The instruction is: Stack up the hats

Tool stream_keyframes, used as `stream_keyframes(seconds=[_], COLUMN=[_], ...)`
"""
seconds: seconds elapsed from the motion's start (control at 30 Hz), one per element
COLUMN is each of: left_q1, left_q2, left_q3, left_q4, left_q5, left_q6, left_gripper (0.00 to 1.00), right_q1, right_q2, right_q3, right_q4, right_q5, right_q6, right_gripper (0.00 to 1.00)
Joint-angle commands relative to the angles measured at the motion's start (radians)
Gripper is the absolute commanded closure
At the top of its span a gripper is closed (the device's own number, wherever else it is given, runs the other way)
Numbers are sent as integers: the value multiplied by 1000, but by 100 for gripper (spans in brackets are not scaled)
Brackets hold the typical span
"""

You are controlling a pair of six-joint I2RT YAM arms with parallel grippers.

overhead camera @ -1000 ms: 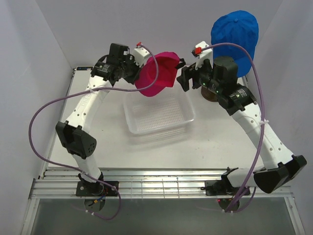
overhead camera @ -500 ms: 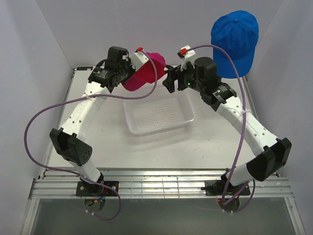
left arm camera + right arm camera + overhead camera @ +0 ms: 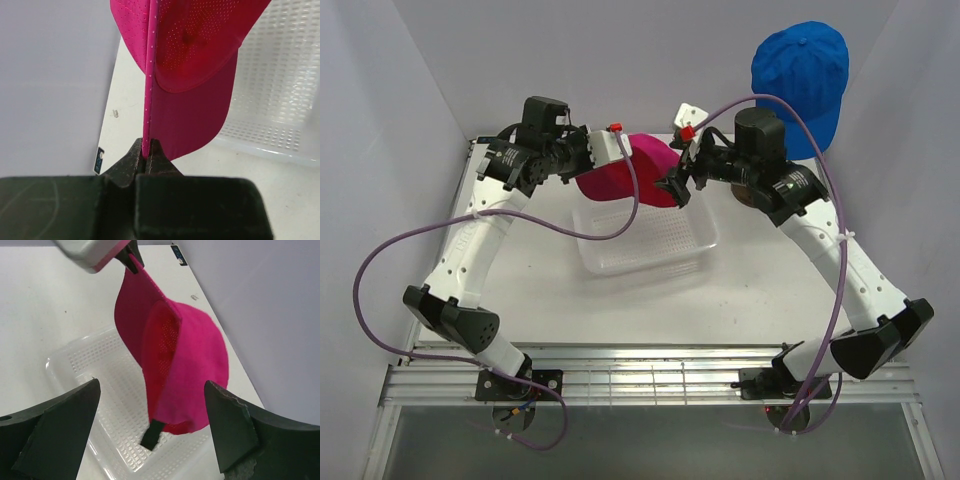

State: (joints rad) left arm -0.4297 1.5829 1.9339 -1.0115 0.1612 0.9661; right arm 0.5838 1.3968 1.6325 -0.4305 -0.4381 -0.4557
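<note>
Left jaws: I am pinching the magenta cap (image 3: 650,160) by a thin edge, probably the brim. The cap is hanging over the far left corner of the tray (image 3: 620,245). Its long axis is running from my left jaws toward my right. The strap end is pointing down at the tray. Right jaws are standing spread, facing that end. The blue cap (image 3: 800,80) is sitting beyond the tray's far right corner.

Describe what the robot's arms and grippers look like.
The left arm and right arm: white links, black joint housings, a purple cable looping along each. The left gripper and right gripper: black fingers, white bodies, a small red tab on each.
</note>
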Motion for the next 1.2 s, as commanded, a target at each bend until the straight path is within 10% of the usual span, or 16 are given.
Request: stream_keyframes(seconds=[0.0,0.43,0.67,0.8,0.93,1.17], left_q1=[-6,-81,-83,-81,-73,133], left_q2=[-47,-27,-12,8,14,-15], left_q3=[-19,13,54,83,119,119], left_q4=[-76,-147,-170,-164,-127,-75], left_q5=[119,159,268,290,253,521], left_q6=[42,-9,-115,-203,-371,-596], left_gripper=[100,100,100,100,28,6], right_q1=[-4,25,27,27,11,-75], right_q2=[48,267,301,242,165,-28], right_q3=[69,227,230,138,40,-144], right_q4=[-8,-34,-40,12,90,451], right_q5=[-56,-128,-177,-142,-59,30], right_q6=[-32,3,28,31,83,377], right_gripper=[11,12,87,92,92,92])
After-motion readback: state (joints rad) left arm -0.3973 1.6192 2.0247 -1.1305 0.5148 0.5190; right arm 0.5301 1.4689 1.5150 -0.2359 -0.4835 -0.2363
